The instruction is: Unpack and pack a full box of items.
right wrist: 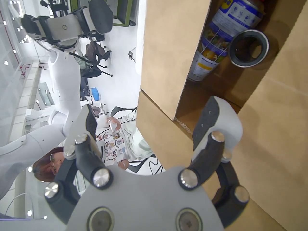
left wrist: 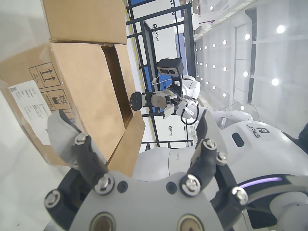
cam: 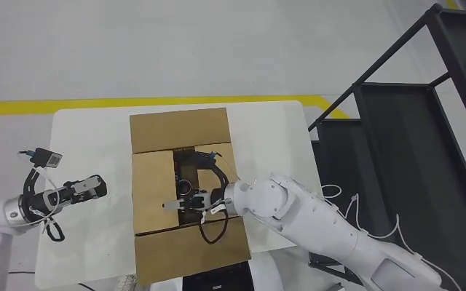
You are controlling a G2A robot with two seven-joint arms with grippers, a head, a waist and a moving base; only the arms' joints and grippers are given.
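One box (cam: 180, 129) sits on the worktop (cam: 87, 131) seen from above, right gripper (cam: 176, 204) over its opening, left gripper (cam: 91, 188) left of it. Left wrist: jaws apart, empty. Right wrist: jaws apart above a can (right wrist: 231, 22), likely rigid and slick; grip its middle.

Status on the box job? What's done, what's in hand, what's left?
Done: the box stands on the table with two flaps folded out and two still lying over the top, a gap between them. In hand: nothing gripped; the right gripper, open, hangs over the opening, and the left gripper, open, sits beside the box. Left: a spray can and a roll lie inside, so unpacking looks barely begun, and repacking follows.
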